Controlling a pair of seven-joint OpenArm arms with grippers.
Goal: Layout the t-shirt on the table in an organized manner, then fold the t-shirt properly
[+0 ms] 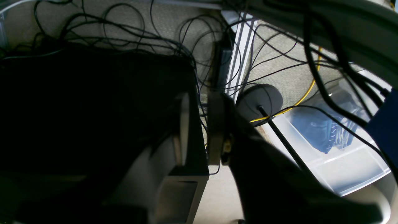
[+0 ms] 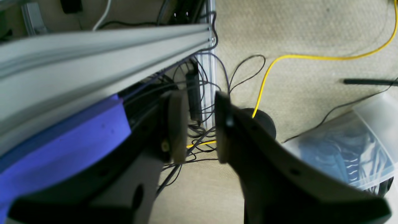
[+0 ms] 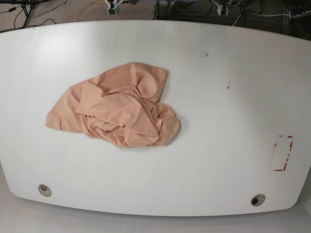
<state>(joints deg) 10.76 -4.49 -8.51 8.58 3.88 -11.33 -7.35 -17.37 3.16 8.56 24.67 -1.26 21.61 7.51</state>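
t-shirt (image 3: pixel 116 107) lies crumpled on the table (image 3: pixel 218 145); both grippers, narrowly parted and empty, might pinch several layers together.

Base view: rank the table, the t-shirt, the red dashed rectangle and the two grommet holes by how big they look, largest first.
1. table
2. t-shirt, crumpled
3. red dashed rectangle
4. the two grommet holes, left and right: they look about alike, so I won't rank them.
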